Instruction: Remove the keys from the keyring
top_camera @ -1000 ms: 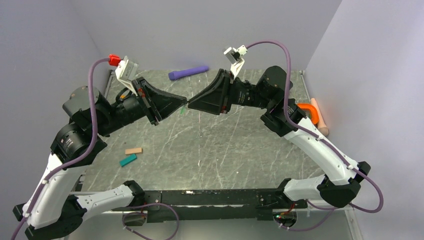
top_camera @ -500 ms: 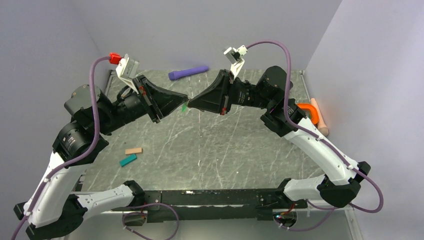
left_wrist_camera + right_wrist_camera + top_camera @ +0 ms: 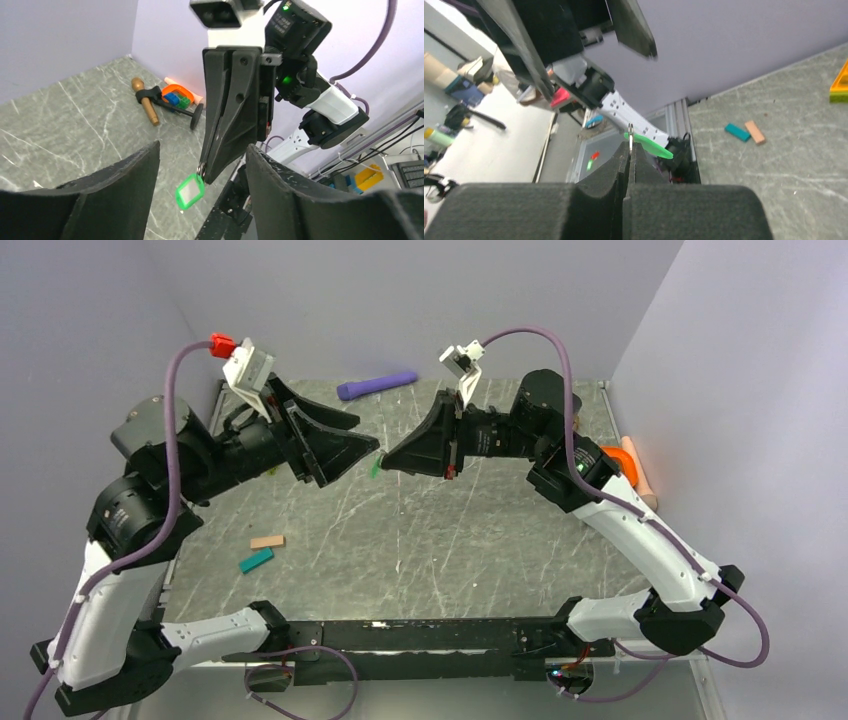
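My right gripper (image 3: 384, 457) is shut on the small metal keyring (image 3: 630, 134), which sticks up between its closed fingertips above mid-table. The keys, a tiny flat bright-green oblong piece (image 3: 190, 189), hang from the ring (image 3: 201, 169) just below that gripper's tip, and show as a green sliver (image 3: 376, 467) from above. In the right wrist view the green piece (image 3: 651, 145) juts right of the ring. My left gripper (image 3: 366, 432) stands open facing the right one, its fingers (image 3: 135, 172) on either side of the right tip and touching nothing.
A purple cylinder (image 3: 377, 386) lies at the back of the table. A tan block (image 3: 267, 541) and a teal block (image 3: 256, 560) lie at the front left. An orange piece (image 3: 612, 456) and a peach stick (image 3: 640, 475) sit at the right edge.
My left gripper, shut a second ago, has opened and lifted slightly. The right gripper has closed fully on the ring, and the green piece now hangs from it alone.
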